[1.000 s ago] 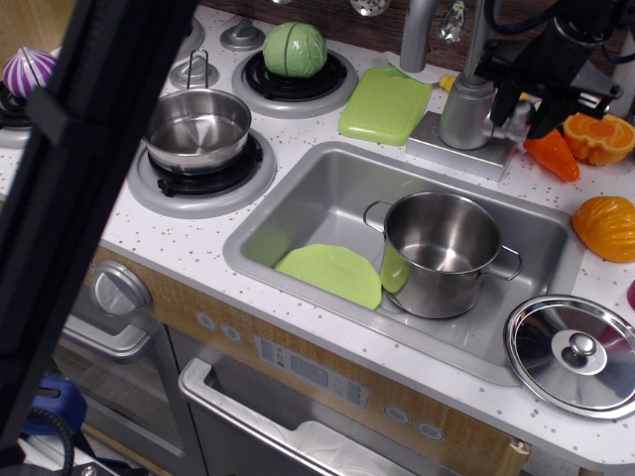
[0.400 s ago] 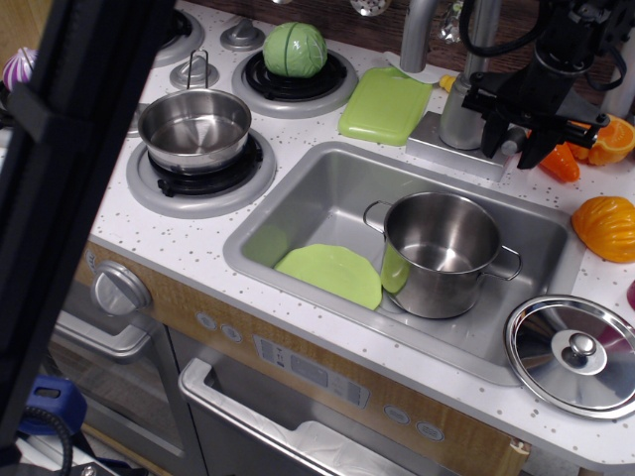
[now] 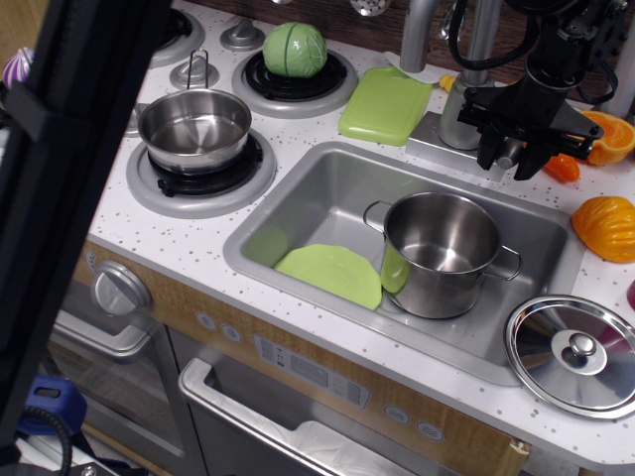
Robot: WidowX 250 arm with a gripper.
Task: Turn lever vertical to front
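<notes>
The lever (image 3: 509,153) shows only as a short silver-grey piece between my black fingers, just right of the thick silver tap column (image 3: 454,111) at the sink's back edge. It points toward the front. My gripper (image 3: 507,165) hangs down from the upper right and is closed around the lever, with one finger (image 3: 487,155) on its left and one on its right. The rest of the lever and its stub are hidden behind the gripper. The tall spout pipe (image 3: 417,35) rises further left.
The sink (image 3: 298,164) holds a steel pot (image 3: 442,253) and a green plate (image 3: 332,276). A pot lid (image 3: 575,352) lies at the front right. Orange toy food (image 3: 605,223) sits right of the tap and a green board (image 3: 385,104) left of it. A dark bar (image 3: 60,198) blocks the left.
My gripper has come down and toward the front from beside the tap column, and the lever end between its fingers has swung down and forward with it.
</notes>
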